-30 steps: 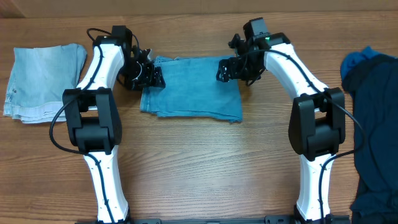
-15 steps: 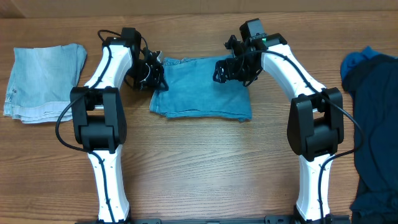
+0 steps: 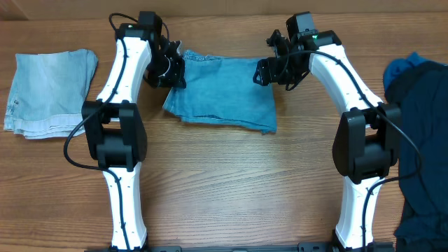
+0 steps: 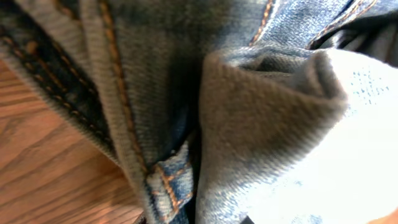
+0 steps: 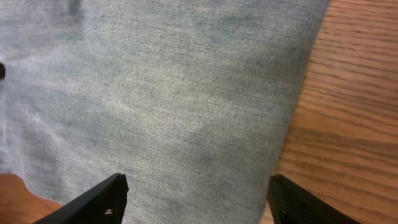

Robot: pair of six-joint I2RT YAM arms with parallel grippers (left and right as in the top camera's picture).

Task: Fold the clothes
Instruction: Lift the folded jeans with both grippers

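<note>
- Two claws sit at either side of one garment, and only one of them has a grip.
- My left claw (image 3: 171,70) is pressed together on the jeans (image 3: 224,91), pinching the middle of the left edge. Its wrist view is filled with bunched denim, orange stitching and a belt loop.
- My right claw (image 5: 198,198) is spread wide, its tips either side of flat denim near the jeans' right edge, with bare wood just beside. It hovers there and pinches nothing that I can see.
- The jeans lie on the table (image 3: 231,189) between my two arms, already folded into a rough layered rectangle whose near edge runs slanted.
- I judge the fold to be partway done: the left edge is taken and the right is not yet.
- The next move calls for my right claw to come down and close on the right edge. Then both claws should lift and carry the jeans evenly, so the layers do not skew further.
- Well apart to the left, a pale denim piece (image 3: 52,91) lies flat and folded; it looks finished.
- At the table's right edge lies a dark blue heap (image 3: 420,140), unfolded and, I guess, waiting its turn.
</note>
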